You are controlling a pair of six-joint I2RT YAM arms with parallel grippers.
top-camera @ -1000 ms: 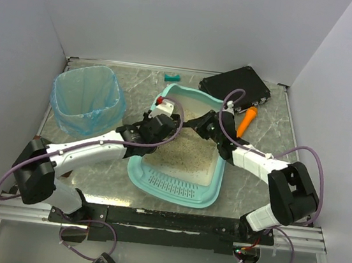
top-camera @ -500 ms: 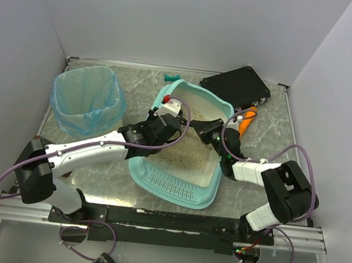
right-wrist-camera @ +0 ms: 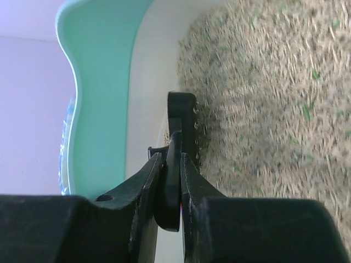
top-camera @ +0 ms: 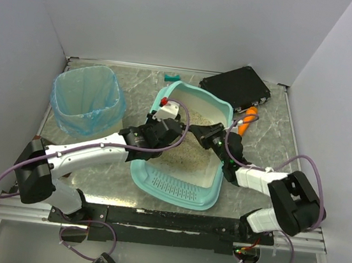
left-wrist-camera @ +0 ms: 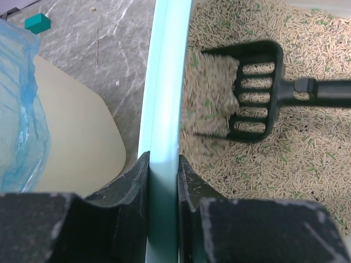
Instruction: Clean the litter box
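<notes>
Litter-laden scoop (left-wrist-camera: 249, 93) farther into litter box (left-wrist-camera: 163, 82)

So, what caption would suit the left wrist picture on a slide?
Left tool clamps the teal rim of the litter box while a black slotted scoop, part-filled with litter, lies inside.

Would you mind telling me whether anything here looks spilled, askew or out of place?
Little stands out. The litter box sits skewed to the edges of the table, its rim pinched by the left gripper. A couple of stray specks lie on the table beside it. The scoop in the right gripper carries litter.
</notes>
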